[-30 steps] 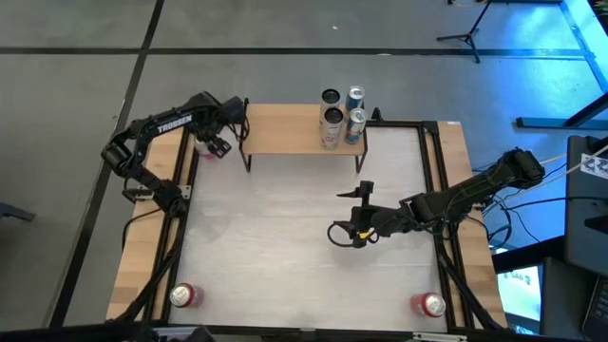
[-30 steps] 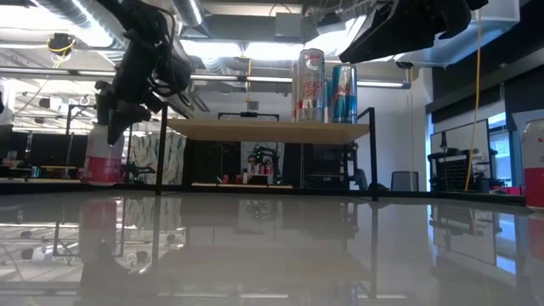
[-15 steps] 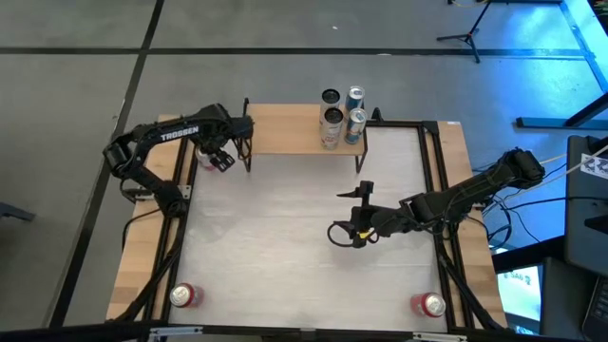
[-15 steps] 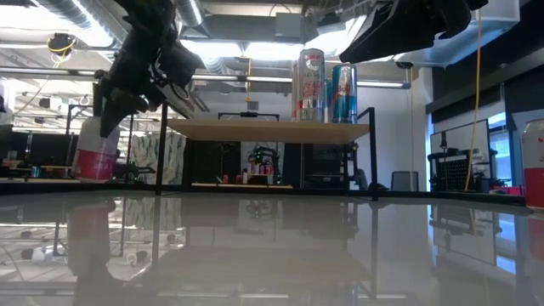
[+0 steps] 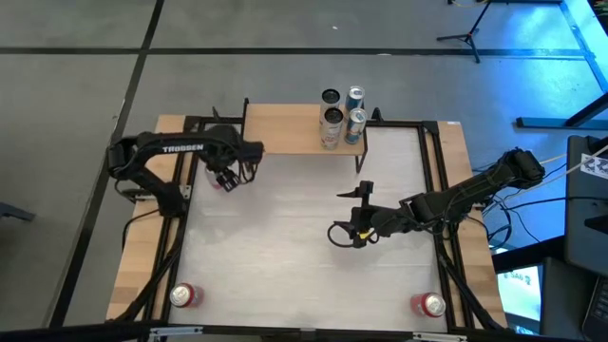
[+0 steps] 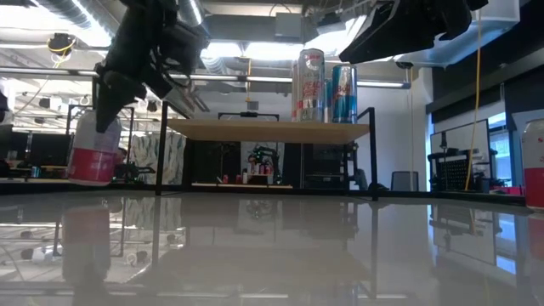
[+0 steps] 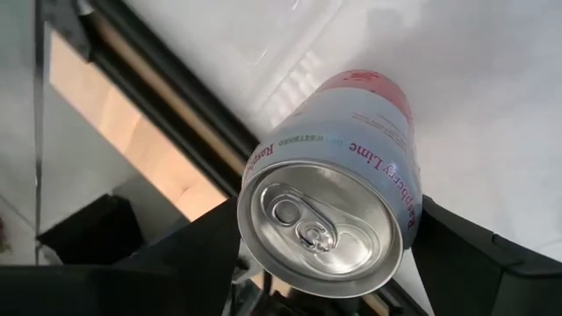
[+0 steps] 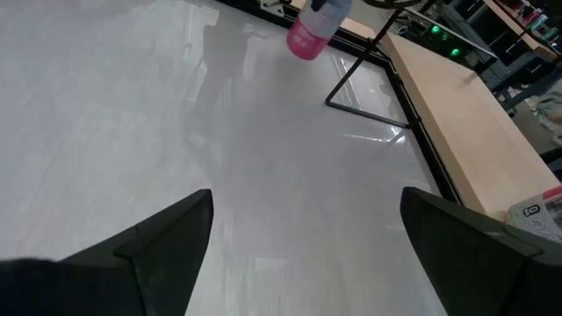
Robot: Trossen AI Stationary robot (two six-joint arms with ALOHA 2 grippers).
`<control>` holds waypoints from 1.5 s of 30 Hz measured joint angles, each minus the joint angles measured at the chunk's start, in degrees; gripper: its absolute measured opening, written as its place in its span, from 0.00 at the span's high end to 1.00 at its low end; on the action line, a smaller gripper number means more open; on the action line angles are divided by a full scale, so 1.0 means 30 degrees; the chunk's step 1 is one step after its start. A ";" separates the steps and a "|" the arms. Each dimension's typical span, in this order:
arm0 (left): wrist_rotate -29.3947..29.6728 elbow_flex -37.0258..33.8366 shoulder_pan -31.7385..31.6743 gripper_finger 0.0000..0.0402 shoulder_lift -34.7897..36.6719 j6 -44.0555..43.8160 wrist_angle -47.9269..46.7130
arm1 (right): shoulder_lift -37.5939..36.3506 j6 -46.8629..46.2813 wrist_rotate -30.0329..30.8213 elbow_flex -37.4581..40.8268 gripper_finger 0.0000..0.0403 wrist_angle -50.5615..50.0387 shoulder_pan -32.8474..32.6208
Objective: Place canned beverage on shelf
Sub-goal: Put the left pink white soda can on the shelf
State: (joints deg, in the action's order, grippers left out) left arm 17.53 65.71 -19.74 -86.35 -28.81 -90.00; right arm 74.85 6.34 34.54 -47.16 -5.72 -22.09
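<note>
Two loose red cans (image 5: pixel 183 295) lie well short of the shelf (image 5: pixel 294 129). Right gripper (image 5: pixel 338 233) waits spread and empty mid-table. Left gripper (image 5: pixel 225 177) clasps a pink can (image 6: pixel 92 151) lettered "Raspberry Lime", airborne just off the shelf's left end. Judged risk: tilted so, it could clip the shelf's leg or topple the four cans (image 5: pixel 341 115) standing at the shelf's right end.

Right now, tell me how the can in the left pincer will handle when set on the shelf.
The can looks rigid, its tab unopened, so probably full and heavy for its size. Its walls are smooth metal, so it may slip in the left pincer. Tall and narrow, it hangs tilted; released that way on the shelf, it could tip and roll.
</note>
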 joint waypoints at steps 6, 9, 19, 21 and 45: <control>-0.1734 0.0007 0.2987 0.32 0.0000 -0.0349 0.0143 | 0.0000 -0.0003 0.0000 0.0000 0.10 0.0000 0.0000; -0.2449 0.0007 0.4650 0.32 0.0000 -0.0317 0.0845 | 0.0000 -0.0050 -0.0014 0.0000 0.10 0.0007 0.0000; -0.2672 0.0051 0.9285 0.31 0.0051 0.0910 0.5140 | 0.0000 -0.1299 -0.1980 0.0000 0.10 0.0022 -0.0029; -0.2213 0.0065 1.0039 0.32 0.0051 0.1348 0.5822 | 0.0000 -0.1674 -0.2522 0.0000 0.10 0.0029 -0.0029; 0.1226 0.0007 1.2979 0.30 0.0007 0.8202 1.0151 | 0.0998 -0.3471 -0.5661 -0.0022 0.10 0.1631 -0.0015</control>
State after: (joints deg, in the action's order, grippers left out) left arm 21.21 65.73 19.20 -86.32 -4.20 -59.55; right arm 77.84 -4.08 17.56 -47.22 -0.82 -22.13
